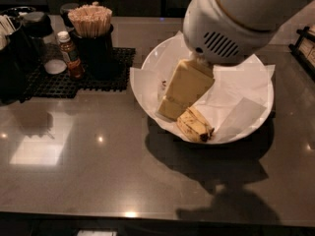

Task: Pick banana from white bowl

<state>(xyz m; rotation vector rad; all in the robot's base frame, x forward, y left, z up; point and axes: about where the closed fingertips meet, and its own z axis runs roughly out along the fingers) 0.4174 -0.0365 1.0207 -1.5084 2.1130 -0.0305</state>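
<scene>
The white bowl [147, 68] sits right of centre on the dark counter, lined with crinkled white paper [236, 90]. My gripper [174, 106], cream-coloured, reaches down over the bowl's left half from under the large white arm housing [231, 18]. Its tip hangs above the paper. Lower than the tip, toward the front rim, lies a short stretch of yellow banana [193, 124] with brown speckles and a dark end. The rest of that banana is hidden by the gripper. I cannot tell whether this is the curved banana, and no second banana shows.
A black mat [78, 77] at the back left holds a small red-labelled sauce bottle [70, 54], a black cup of wooden sticks [91, 26] and dark containers [19, 48]. A dark rack [305, 43] stands at the right edge. The counter's front edge runs along the bottom.
</scene>
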